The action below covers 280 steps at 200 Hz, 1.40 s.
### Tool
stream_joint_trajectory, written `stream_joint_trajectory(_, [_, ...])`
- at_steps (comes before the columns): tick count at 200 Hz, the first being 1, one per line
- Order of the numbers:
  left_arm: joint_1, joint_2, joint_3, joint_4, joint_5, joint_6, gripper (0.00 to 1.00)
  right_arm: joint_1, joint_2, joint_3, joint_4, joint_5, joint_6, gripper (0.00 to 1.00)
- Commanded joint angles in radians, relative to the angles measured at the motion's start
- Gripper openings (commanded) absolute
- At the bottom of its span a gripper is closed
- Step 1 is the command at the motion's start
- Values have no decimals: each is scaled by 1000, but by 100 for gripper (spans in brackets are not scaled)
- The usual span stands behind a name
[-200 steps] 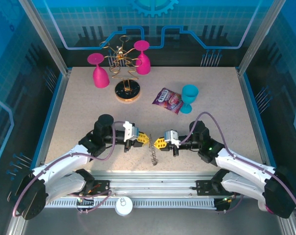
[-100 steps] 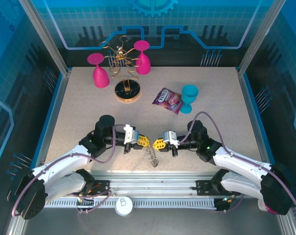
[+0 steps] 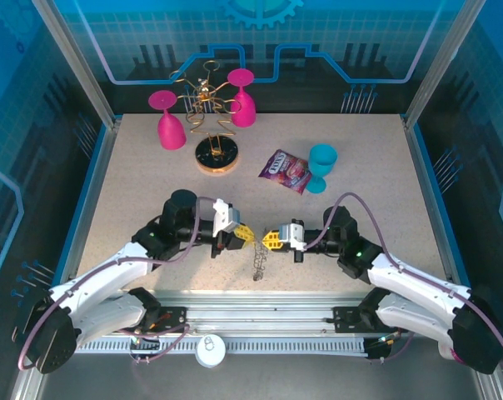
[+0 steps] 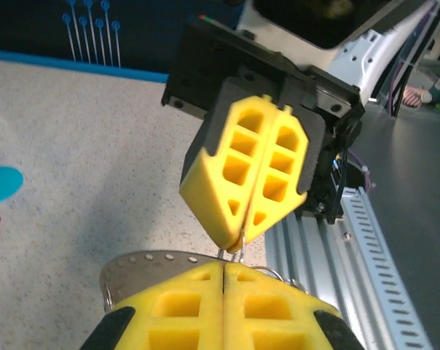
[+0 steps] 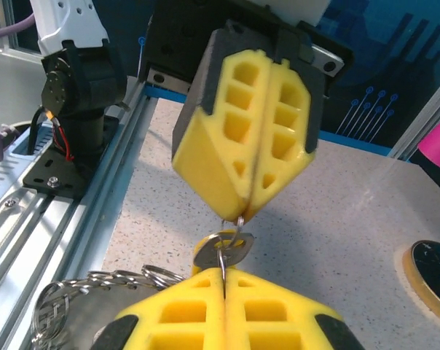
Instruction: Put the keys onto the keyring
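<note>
Tabletop [image 3: 385, 167] | L pincer [image 3: 246, 235], R pincer [image 3: 270, 242] clamped on keyring [image 3: 259, 260] | snack bag [image 3: 285, 170], teal cup [image 3: 321, 167] beyond

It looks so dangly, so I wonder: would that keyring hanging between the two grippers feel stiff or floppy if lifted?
Probably both. The keyring looks like flat metal, so likely rigid. Its wire loops seem loosely linked, so it should swing and jingle. Hanging by thin wire from the shut left gripper and right gripper, it may twist easily.

Bright, even light covered the speckled beige tabletop [image 3: 360, 208]; shadows were soft, and both wrist views blurred at bottom.
</note>
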Motion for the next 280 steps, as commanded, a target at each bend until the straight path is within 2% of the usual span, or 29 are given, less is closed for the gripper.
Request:
stream_joint_trajectory(1, [-4, 8, 52, -90, -75, -195, 0, 13, -14, 19, -12, 51, -40, 0])
stream_joint_trajectory(29, [-5, 7, 50, -64, -107, -390, 0, 31, -11, 13, 2, 122, -27, 0])
stream_joint_trajectory(47, [-4, 8, 64, -100, -179, -522, 0, 39, -10, 9, 10, 139, -40, 0])
stream_joint_trajectory(93, [-1, 90, 217, -412, -225, -638, 0, 59, 4, 8, 28, 160, -123, 0])
stream_joint_trajectory(149, [10, 203, 341, -614, -183, -792, 0, 150, 39, 3, 75, 304, -337, 0])
stream_joint_trajectory(174, [9, 245, 396, -720, -183, -832, 0, 153, 53, 14, 90, 268, -325, 0])
stream_joint_trajectory(233, [10, 242, 359, -646, -124, -1065, 0, 131, 118, 10, 192, 214, -186, 0])
stream_joint_trajectory(280, [10, 240, 336, -638, -84, -1117, 0, 129, 147, 13, 228, 208, -174, 0])
